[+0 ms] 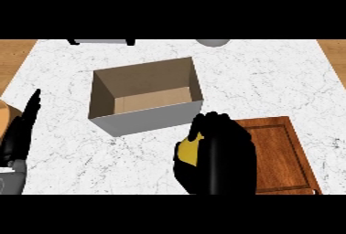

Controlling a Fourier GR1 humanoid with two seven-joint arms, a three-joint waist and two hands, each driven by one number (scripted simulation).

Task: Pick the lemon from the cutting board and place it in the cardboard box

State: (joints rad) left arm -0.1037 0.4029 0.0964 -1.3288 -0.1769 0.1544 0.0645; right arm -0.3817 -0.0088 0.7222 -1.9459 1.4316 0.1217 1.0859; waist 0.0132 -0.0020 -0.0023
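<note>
My black right hand is curled round the yellow lemon, thumb and fingers wrapped about it so that only a patch of its yellow skin shows at the side facing the open cardboard box. The lemon is off the brown wooden cutting board: hand and fruit sit over the board's edge nearest the box and the white marbled counter next to it, just short of the box's near corner. I cannot tell how high above the counter the lemon is held.

The box stands open-topped, its tan inside walls and floor in view, its grey outer wall turned towards me. The cutting board lies beside the box, on its near right side, partly hidden under my hand.

My black left hand rests well away from the box on the opposite side, at the counter's edge, its fingers straight and holding nothing.
</note>
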